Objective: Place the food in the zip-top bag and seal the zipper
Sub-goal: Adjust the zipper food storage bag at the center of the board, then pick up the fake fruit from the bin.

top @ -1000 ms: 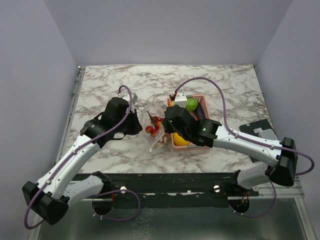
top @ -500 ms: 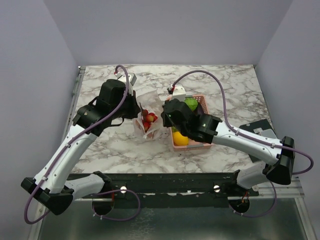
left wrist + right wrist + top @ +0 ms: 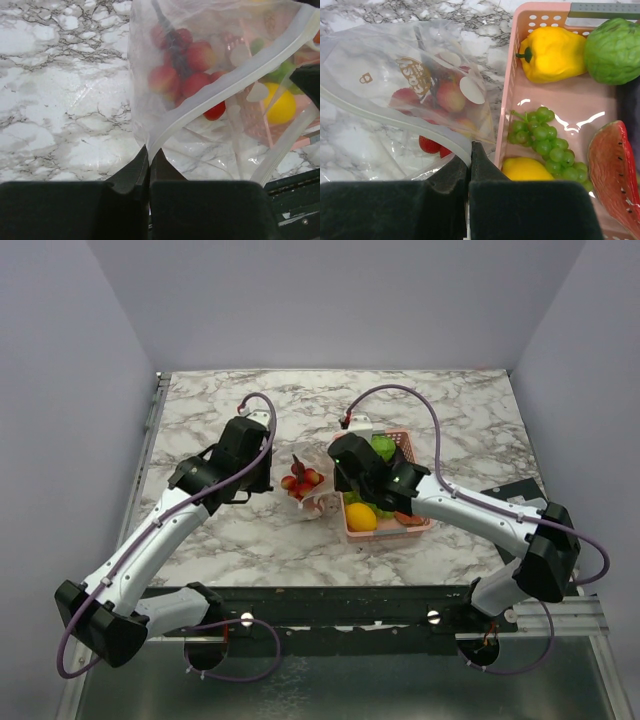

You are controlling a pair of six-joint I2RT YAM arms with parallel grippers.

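The clear zip-top bag [image 3: 310, 492] hangs between my two grippers, just left of the pink basket. A red cluster of berries [image 3: 302, 479] lies inside it, also seen in the left wrist view [image 3: 185, 70]. My left gripper [image 3: 278, 478] is shut on one end of the whitish zipper strip [image 3: 235, 80], pinching it at the fingertips [image 3: 149, 152]. My right gripper [image 3: 331, 480] is shut on the other end of the strip [image 3: 395, 112], at its fingertips [image 3: 470, 150]. The strip's two sides stand apart in the middle, so the mouth looks open.
The pink slotted basket [image 3: 520, 75] sits right of the bag, holding a yellow pepper [image 3: 555, 52], a round green fruit [image 3: 615, 50], green grapes [image 3: 545, 135], a lemon [image 3: 530, 170] and a watermelon slice [image 3: 615, 165]. A dark eggplant [image 3: 632, 110] shows at its right edge.
Both grippers kept hold of the bag and carried it a little farther from the near edge. The left arm swung out and came back toward the bag.
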